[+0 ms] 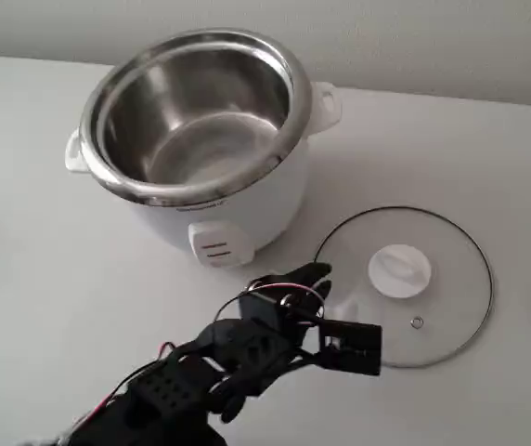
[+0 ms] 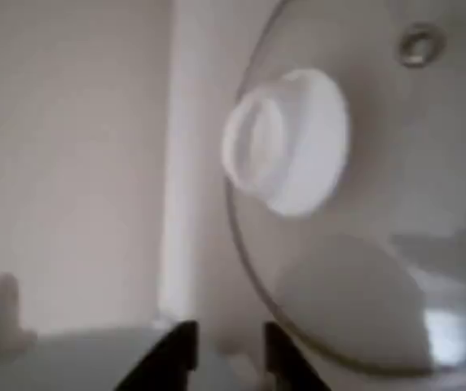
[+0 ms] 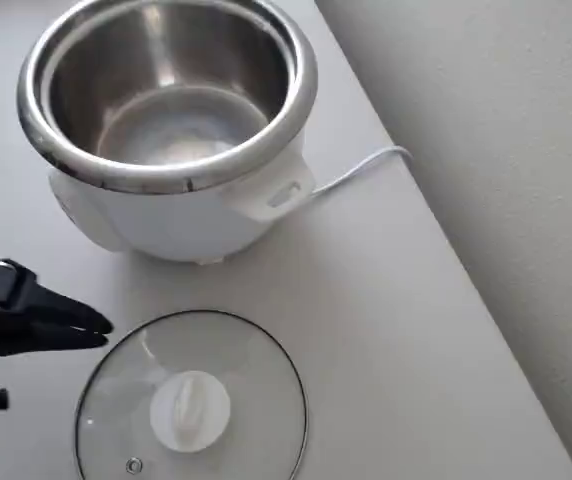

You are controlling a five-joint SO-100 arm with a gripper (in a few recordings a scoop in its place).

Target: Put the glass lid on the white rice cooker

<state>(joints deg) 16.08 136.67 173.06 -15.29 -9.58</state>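
Hovering just beside the glass lid's (image 1: 403,286) rim, the hand (image 3: 91,330) is narrowly parted, holding nothing. Beyond it, the white rice cooker (image 1: 200,139) stands uncovered on the desk (image 1: 52,279), its steel pot bare.

glass lid (image 2: 363,244) with white knob close ahead, dark claw (image 2: 229,358) tips below

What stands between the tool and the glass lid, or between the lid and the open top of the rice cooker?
Nothing visible. The tool is beside the rim of the glass lid, which lies flat on the table. The white rice cooker stands next to it, its steel pot open and empty. Its cord trails off on the far side.
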